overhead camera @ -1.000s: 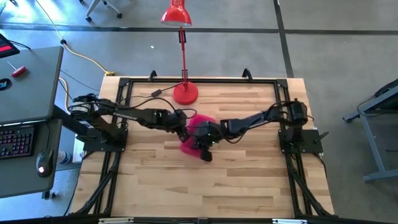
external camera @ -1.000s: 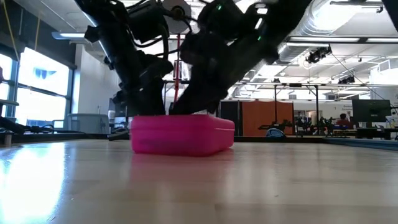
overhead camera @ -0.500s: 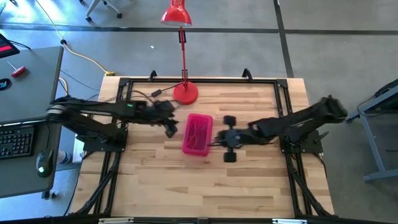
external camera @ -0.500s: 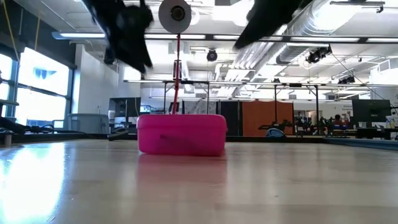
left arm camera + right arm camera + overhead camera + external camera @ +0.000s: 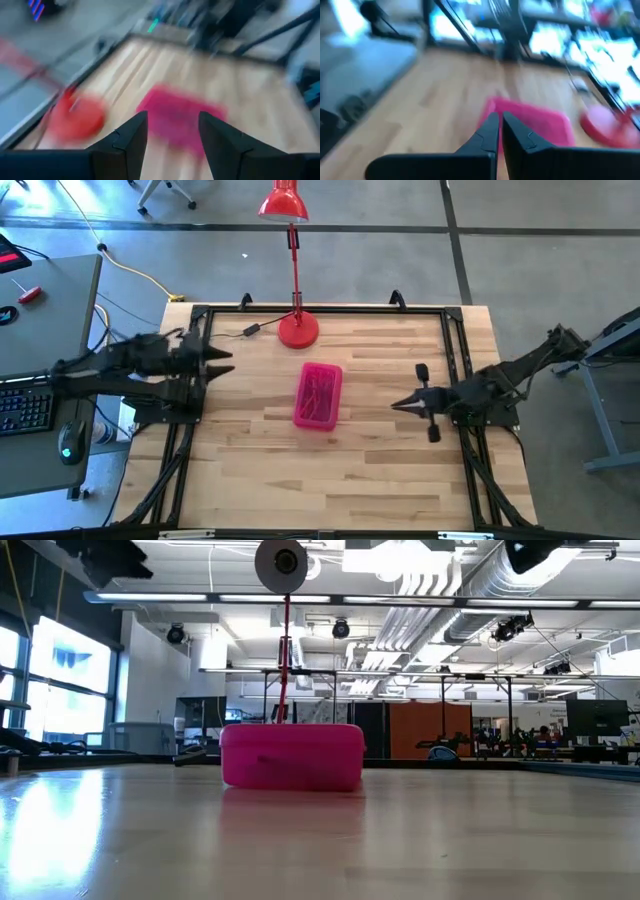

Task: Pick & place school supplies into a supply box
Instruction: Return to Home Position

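High view, table read as a clock face with 12 at the far edge. The supply box (image 5: 319,395) lies flat near the centre of the table (image 5: 250,470), long side running 12 to 6, lid down. Faint dark streaks show through the lid; we take these for the school supplies (image 5: 321,387) inside. We see no pen or scissors loose on the wood. In the low view the box sits level and nothing touches it.

At about 11 o'clock from the box, near but apart, stands the base of the red desk lamp (image 5: 298,330). A black cable (image 5: 250,330) trails from it toward 9.

Left gripper (image 5: 227,362) is at 9 o'clock, well apart from the box, near the table's edge. Its fingers are spread with nothing between them. Right gripper (image 5: 396,404) is at 3 o'clock, also well apart, fingers drawn together on nothing.

Our reading: packing is done and only the parking of the arms remains.

Risks from here:
- We cannot tell whether the lid is latched. If not, it may spring up with no arm near to press it.
- The left arm is on the cable's side. A wide swing with spread fingers could hook the cable and tug the lamp toward the box.
- The box is loose on smooth wood, so any brush from an arm would slide it.
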